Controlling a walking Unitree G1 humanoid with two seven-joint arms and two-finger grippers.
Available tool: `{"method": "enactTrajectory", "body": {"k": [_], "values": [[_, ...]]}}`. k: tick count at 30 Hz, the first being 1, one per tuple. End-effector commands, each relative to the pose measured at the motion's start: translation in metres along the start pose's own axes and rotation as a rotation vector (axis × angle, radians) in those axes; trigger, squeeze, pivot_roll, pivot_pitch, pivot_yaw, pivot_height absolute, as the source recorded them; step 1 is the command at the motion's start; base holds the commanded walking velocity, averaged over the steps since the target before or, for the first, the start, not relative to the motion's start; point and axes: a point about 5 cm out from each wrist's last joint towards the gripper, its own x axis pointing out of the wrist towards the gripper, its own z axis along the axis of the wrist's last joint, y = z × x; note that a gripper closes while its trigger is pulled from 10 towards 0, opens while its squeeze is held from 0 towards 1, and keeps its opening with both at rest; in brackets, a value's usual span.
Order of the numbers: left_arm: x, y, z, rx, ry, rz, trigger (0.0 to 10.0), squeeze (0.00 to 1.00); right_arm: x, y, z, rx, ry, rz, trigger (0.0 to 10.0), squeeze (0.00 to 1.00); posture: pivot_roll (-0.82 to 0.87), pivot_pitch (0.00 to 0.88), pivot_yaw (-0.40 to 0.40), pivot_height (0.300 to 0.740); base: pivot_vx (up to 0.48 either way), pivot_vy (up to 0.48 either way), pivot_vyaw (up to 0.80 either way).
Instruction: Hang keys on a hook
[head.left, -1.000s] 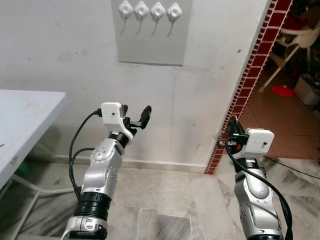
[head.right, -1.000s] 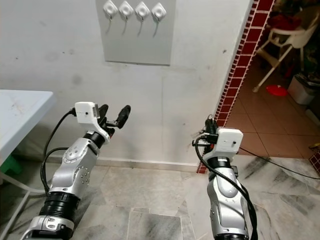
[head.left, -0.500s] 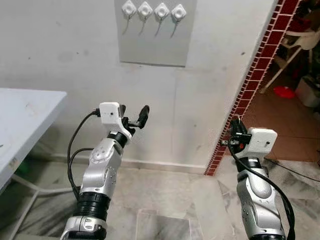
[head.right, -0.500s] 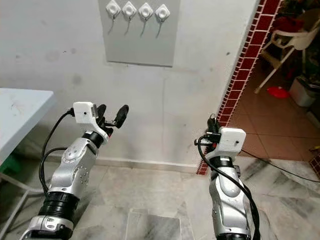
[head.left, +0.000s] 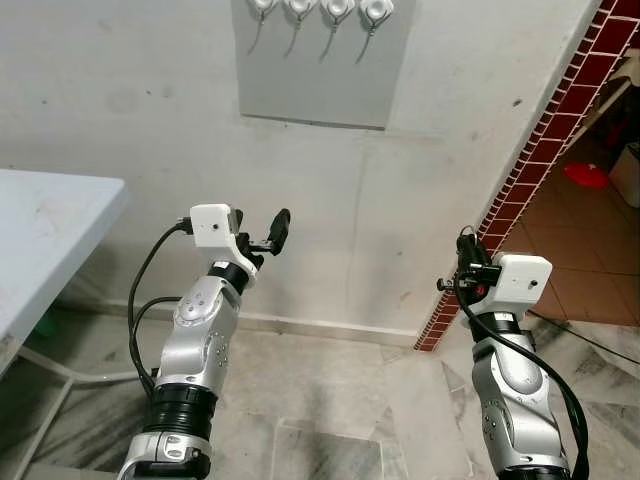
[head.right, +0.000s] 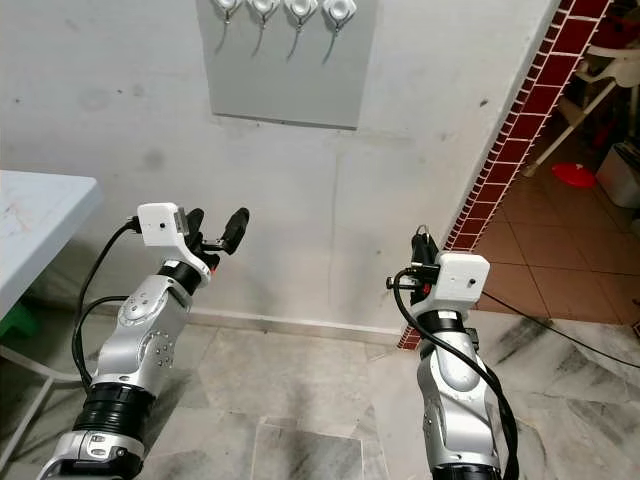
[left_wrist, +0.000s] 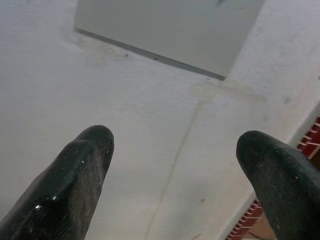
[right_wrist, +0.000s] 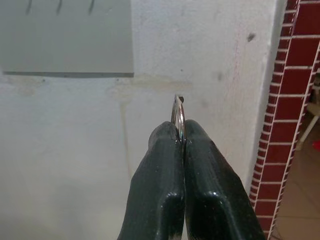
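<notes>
White wall (head.left: 130, 90) ahead carried a grey panel (head.left: 320, 75) up high, with four white hooks (head.left: 320, 12) in a row along the panel's top edge. A white table (head.left: 45, 240) stood off to the robot's left, and a red brick edging (head.left: 545, 140) ran down the wall's right side.

Left gripper (head.left: 262, 236) was raised at mid-height, fingers spread apart, nothing between them. Right gripper (right_wrist: 180, 145) was pinched tight on a key ring (right_wrist: 178, 116); the ring poked out past the fingertips, edge-on, well below the panel's bottom edge and off past its right corner. Couldn't make out the keys themselves.

My read: this was the carry-up phase, hanging not yet done. To do it well, lift and swing the right arm left until the ring sits above a hook tip, turn the wrist so the ring's opening faces the prong, lower on, then release. Edge-on as it was, it'd likely glance off.
</notes>
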Motion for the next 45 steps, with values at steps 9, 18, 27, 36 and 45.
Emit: {"method": "enactTrajectory", "body": {"k": [9,18,27,36,45], "values": [[0.0004,0.0025,0.0035,0.012,-0.009,0.007,10.0,0.0,0.0037,0.0025,0.0048,0.005,-0.016,0.015,10.0,0.0,-0.02,0.0,-0.047,0.74,0.284,0.0,0.0],[-0.0008,0.0016,0.0025,0.008,-0.009,0.005,10.0,0.0,0.003,0.0034,0.0042,0.005,-0.012,0.022,10.0,0.0,-0.02,0.0,-0.053,0.74,0.284,0.0,0.0],[-0.0012,0.0009,0.0019,0.003,-0.009,0.006,10.0,0.0,0.0021,0.0035,0.0042,0.004,-0.01,0.025,10.0,0.0,-0.02,0.0,-0.056,0.74,0.28,0.0,0.0],[-0.0016,0.0003,0.0017,-0.001,-0.01,0.007,10.0,0.0,0.0015,0.0041,0.0042,0.003,-0.007,0.031,10.0,0.0,-0.02,0.0,-0.058,0.74,0.276,0.053,0.0],[-0.0021,0.0006,0.0016,-0.004,-0.01,0.011,10.0,0.0,0.001,0.0037,0.0042,0.002,-0.004,0.032,10.0,0.0,-0.02,0.0,-0.059,0.74,0.271,0.242,0.0]]}}
